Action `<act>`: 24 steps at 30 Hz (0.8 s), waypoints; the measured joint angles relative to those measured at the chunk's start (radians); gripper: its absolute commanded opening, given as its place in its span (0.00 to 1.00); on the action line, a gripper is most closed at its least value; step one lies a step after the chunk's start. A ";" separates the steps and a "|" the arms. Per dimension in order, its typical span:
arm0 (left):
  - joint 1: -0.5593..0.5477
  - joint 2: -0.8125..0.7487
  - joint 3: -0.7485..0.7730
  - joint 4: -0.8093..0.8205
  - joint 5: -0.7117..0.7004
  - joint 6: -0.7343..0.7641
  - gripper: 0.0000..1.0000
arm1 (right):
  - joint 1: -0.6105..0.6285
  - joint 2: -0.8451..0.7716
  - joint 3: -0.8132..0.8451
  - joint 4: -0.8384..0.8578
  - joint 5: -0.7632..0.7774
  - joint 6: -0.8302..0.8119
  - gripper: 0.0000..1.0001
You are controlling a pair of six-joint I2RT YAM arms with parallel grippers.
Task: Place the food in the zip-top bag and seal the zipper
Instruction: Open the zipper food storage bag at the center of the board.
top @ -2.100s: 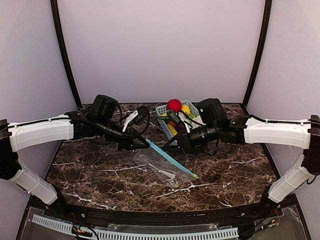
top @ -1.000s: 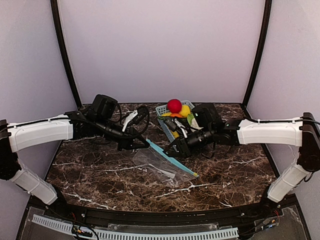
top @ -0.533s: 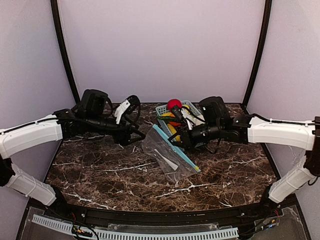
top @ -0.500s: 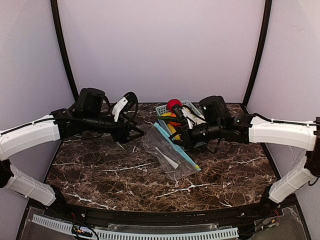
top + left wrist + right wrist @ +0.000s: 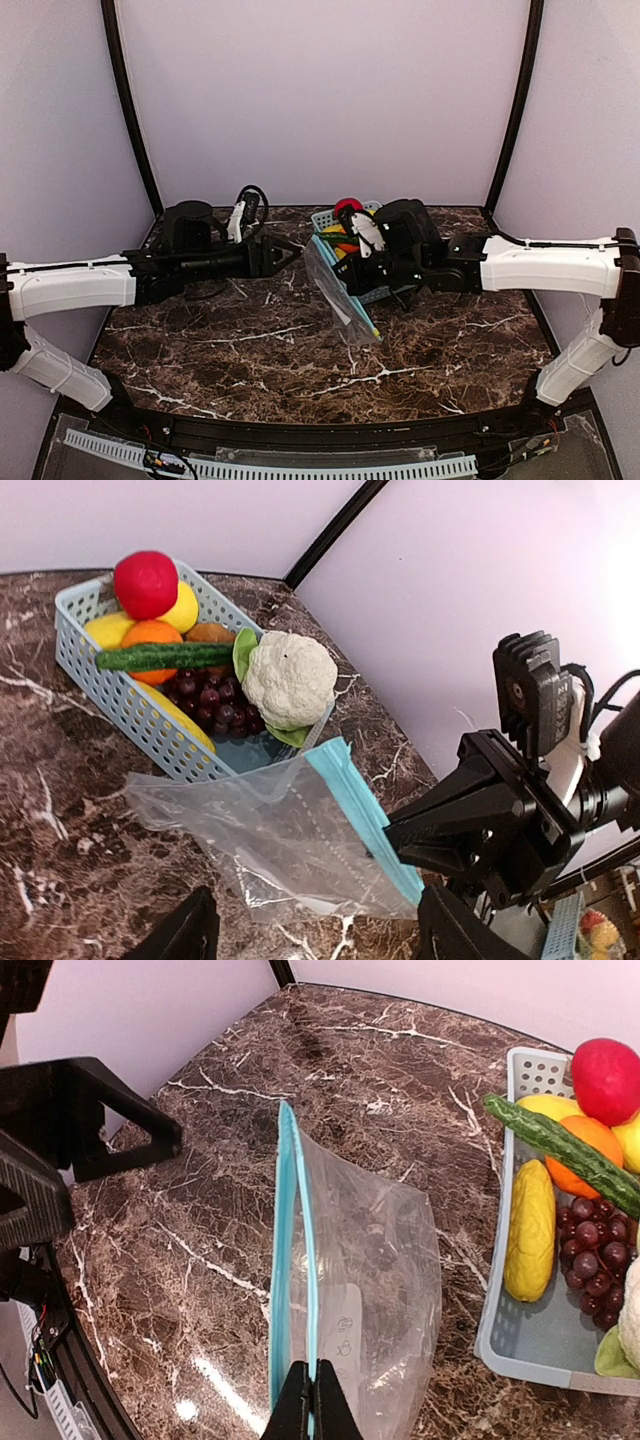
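Clear zip-top bag [image 5: 380,1260] hangs crumpled (zipper [image 5: 285,1260] light-blue).

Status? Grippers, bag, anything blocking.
Right gripper shut on zipper, zip-top bag held up by that edge. Left gripper open, empty, off the bag. Cauliflower in basket, nothing bagged. Nothing in the way.

Near half of the dark marble table [image 5: 250,370] is seen bare, corner to corner. Mid-table is barred by a clear, flat plastic zip-top bag [image 5: 380,1260], held upright by the right gripper [image 5: 312,1395]. A gap is noted between bag and spread-fingered left gripper [image 5: 288,250]. The far edge, right of centre, is taken by a light-blue plastic lattice basket [image 5: 120,695].
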 measured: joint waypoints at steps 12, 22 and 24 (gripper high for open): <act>-0.018 0.133 -0.014 0.137 0.046 -0.187 0.68 | 0.051 0.163 0.081 0.067 0.003 0.052 0.00; -0.018 0.148 -0.014 0.118 0.042 -0.200 0.58 | 0.056 0.193 0.121 0.071 0.034 0.074 0.00; -0.019 0.148 -0.018 0.117 0.039 -0.200 0.57 | 0.056 0.195 0.124 0.071 0.039 0.074 0.00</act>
